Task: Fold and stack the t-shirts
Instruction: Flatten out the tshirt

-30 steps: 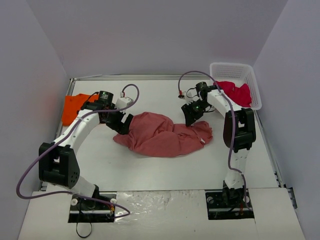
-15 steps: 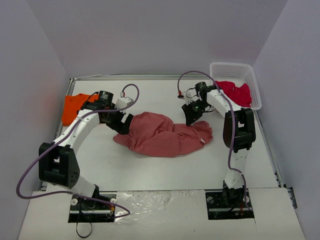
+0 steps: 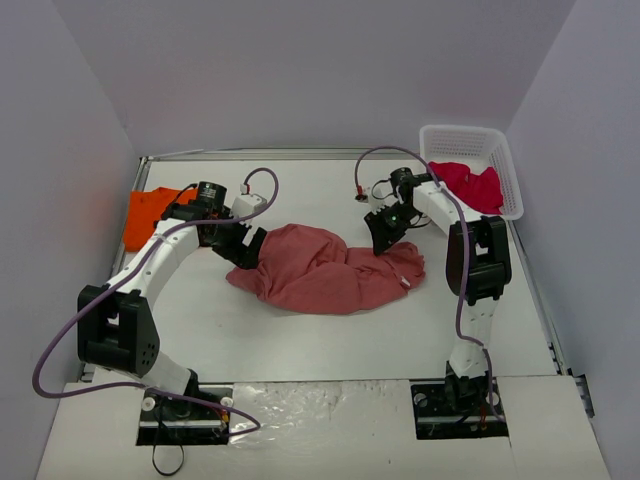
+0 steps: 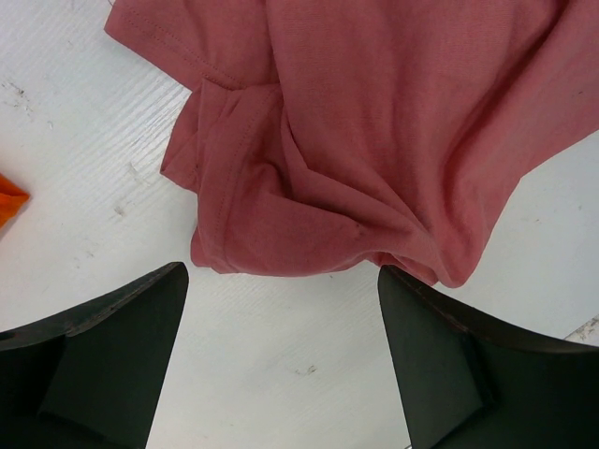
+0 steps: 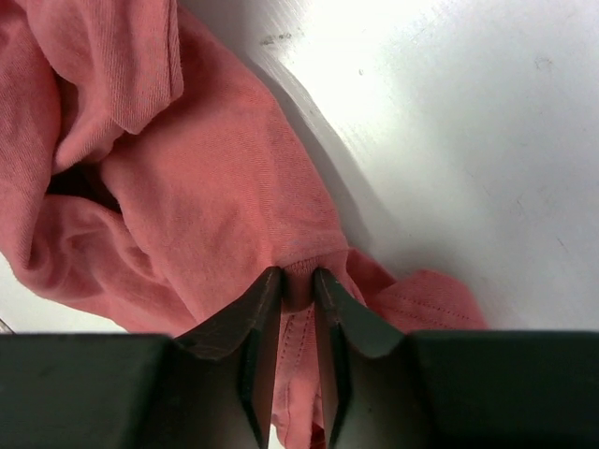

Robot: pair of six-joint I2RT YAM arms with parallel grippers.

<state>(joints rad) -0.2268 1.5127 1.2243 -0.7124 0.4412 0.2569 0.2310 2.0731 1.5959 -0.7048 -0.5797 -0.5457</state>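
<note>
A large brick-red t-shirt [image 3: 320,268] lies crumpled in the middle of the table. My right gripper [image 3: 382,236] is at its far right corner, shut on a bunched seam of the brick-red t-shirt [image 5: 187,206] pinched between the fingers [image 5: 257,309]. My left gripper [image 3: 240,248] hovers open at the shirt's left edge, with bare table between its fingers [image 4: 122,337] and the cloth [image 4: 374,140] just beyond the tips. An orange t-shirt [image 3: 148,215] lies at the far left. A crimson-pink t-shirt [image 3: 470,183] sits in the basket.
A white plastic basket [image 3: 470,140] stands at the far right corner. A raised metal rim [image 3: 250,155] runs along the table's back edge, and walls close in on three sides. A sliver of orange cloth [image 4: 9,198] shows at the left of the left wrist view.
The right gripper's fingers have closed on the brick-red shirt's edge. The left arm has held still.
</note>
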